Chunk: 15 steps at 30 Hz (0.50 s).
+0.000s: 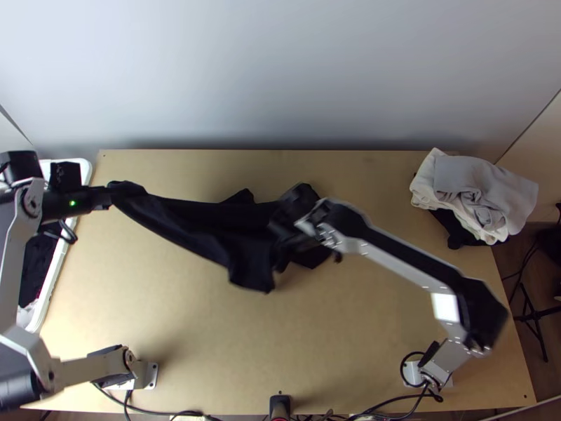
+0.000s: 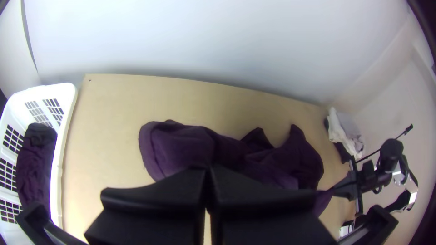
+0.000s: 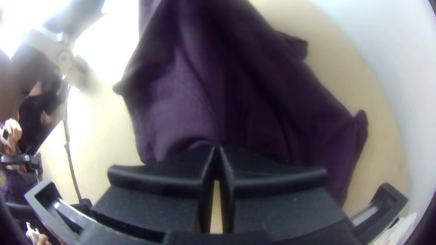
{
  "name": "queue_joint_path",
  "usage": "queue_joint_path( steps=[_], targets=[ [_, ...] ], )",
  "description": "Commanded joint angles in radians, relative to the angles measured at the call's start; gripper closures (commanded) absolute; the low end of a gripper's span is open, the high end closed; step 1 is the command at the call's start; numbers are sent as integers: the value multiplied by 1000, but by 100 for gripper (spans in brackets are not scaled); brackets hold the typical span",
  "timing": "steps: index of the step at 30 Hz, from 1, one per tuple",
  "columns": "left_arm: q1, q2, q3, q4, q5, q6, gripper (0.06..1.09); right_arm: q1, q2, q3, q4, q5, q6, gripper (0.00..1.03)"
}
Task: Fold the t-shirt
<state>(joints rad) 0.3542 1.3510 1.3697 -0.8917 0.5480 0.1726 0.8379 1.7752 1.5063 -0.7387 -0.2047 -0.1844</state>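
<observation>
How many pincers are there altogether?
2. The left pincer holds one end of the dark shirt near the white basket; the right pincer grips the shirt farther along, over the table.

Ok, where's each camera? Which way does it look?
Top view: high over the table's near edge, looking down; left arm and right arm show.
Left wrist view: on the left arm, facing the shirt past its shut jaws; right arm beyond.
Right wrist view: on the right arm, facing the shirt past its shut jaws; left arm beyond.
All share the shirt.
</observation>
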Motion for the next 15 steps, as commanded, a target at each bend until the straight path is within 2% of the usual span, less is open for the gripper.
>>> queue_joint_path(
  steps=[1, 8, 15],
  targets=[
    [-50, -213, -89, -42, 15, -1, 105, -161, -168, -38, -37, -1, -12, 100],
    [-189, -424, -181, -96, 12, -7, 105, -255, -280, -58, -94, 1, -30, 100],
    [-290, -563, -267, -185, 12, -28, 105, -361, -378, -98, -180, -1, -92, 100]
  ],
)
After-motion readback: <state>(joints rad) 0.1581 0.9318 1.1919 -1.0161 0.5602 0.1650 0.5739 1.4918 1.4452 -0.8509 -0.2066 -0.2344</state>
